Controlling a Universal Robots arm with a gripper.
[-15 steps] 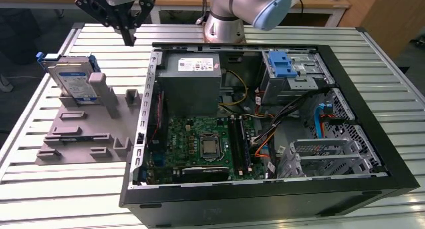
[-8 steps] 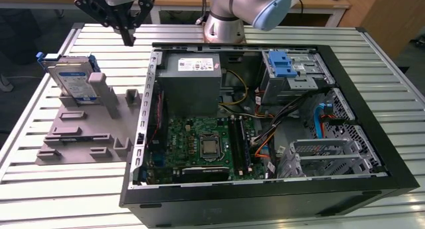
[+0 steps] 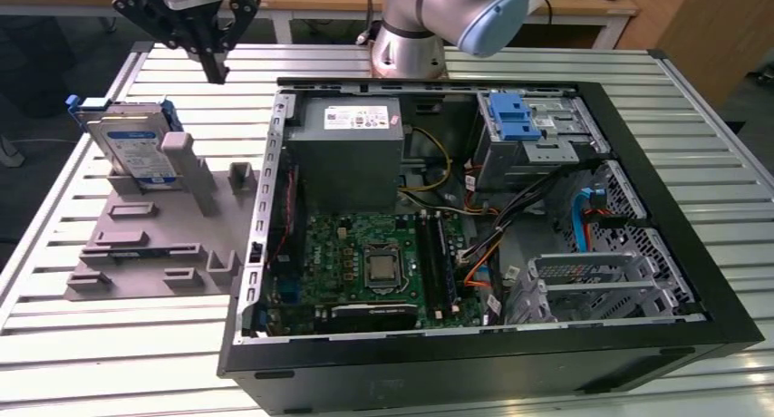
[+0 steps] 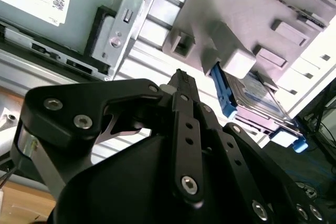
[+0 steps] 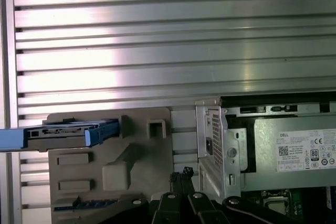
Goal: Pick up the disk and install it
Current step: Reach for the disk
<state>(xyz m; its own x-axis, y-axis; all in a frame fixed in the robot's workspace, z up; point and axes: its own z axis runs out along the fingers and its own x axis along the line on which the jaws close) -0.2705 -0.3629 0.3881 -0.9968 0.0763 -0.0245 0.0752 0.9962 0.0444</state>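
Black tool [image 3: 219, 71] hangs clenched on nothing, apart from the upright disk [image 3: 130, 145].

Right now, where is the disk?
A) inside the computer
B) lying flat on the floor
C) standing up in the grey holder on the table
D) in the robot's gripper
C: the disk stands on edge in the grey holder beside the open computer, and the gripper hangs apart from it, shut and holding nothing.
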